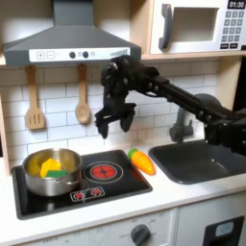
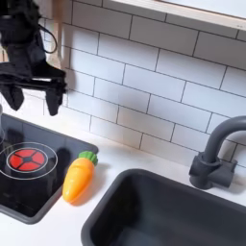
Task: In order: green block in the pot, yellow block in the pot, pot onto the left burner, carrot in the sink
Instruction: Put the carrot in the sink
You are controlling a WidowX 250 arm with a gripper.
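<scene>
Above the stovetop the gripper (image 1: 114, 121) hangs with jaws spread and empty. Pot (image 1: 52, 171) sits on the burner (image 1: 38, 183) at the first exterior view's left, with the yellow block (image 1: 36, 167) and green block (image 1: 52, 174) inside. Judged remaining: the carrot (image 2: 79, 177), lying on the white desk (image 1: 192, 197) between stovetop and sink (image 2: 163, 216). Advice: descend straight over the carrot's thick middle, jaws across its width, close firmly, lift clear of the sink rim before crossing. Behind are white tiles, hanging wooden utensils (image 1: 35, 99), a hood, a microwave (image 1: 197, 26) and a faucet (image 2: 216, 149).
</scene>
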